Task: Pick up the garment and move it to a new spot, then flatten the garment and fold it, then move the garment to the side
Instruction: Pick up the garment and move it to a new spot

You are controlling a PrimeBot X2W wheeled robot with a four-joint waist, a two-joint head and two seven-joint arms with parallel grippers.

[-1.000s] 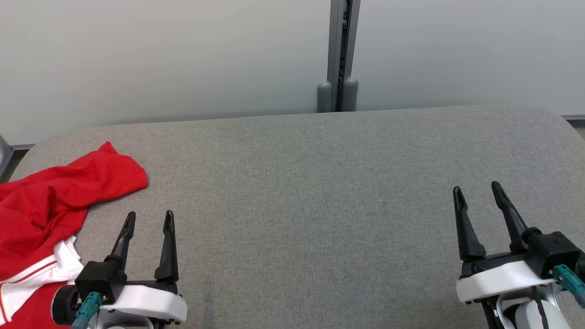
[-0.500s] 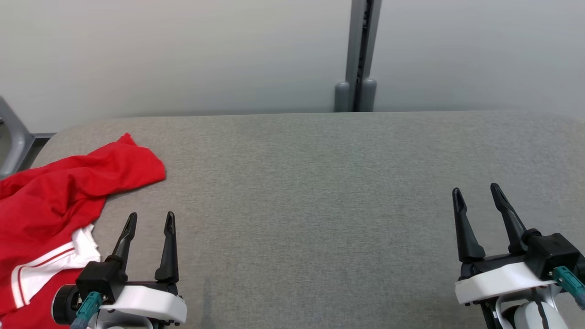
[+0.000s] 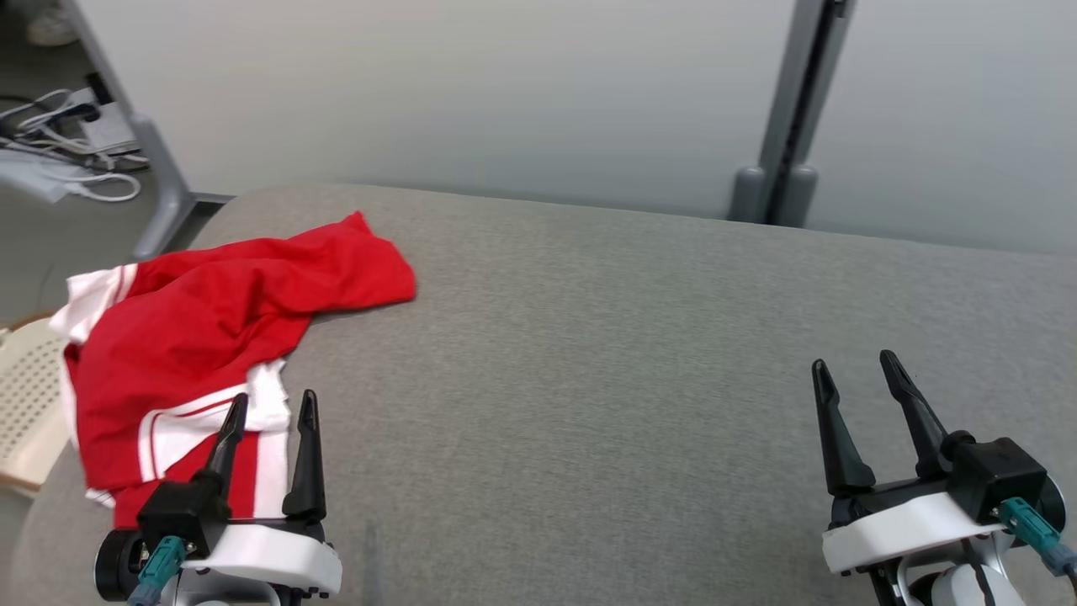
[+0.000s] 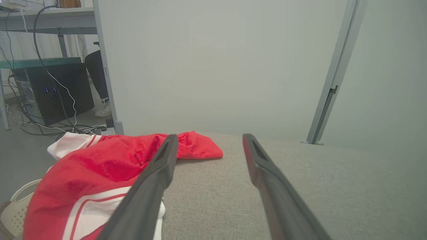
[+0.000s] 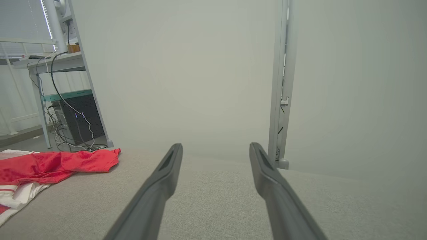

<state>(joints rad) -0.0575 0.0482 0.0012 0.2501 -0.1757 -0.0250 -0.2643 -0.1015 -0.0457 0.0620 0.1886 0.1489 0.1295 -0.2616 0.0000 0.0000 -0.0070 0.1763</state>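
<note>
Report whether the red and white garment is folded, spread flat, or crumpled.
Crumpled: the red and white fabric garment lies bunched in uneven wrinkles on the grey padded table.

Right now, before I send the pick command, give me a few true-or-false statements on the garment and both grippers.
1. The garment lies crumpled at the left end of the table. True.
2. The left gripper is shut on the garment. False: its jaws stand open and grip nothing.
3. The right gripper is open and well apart from the garment. True.
4. The garment is blue. False: it is red with white trim.
5. The garment is already folded flat. False: it is bunched and wrinkled, not yet spread out.
</note>
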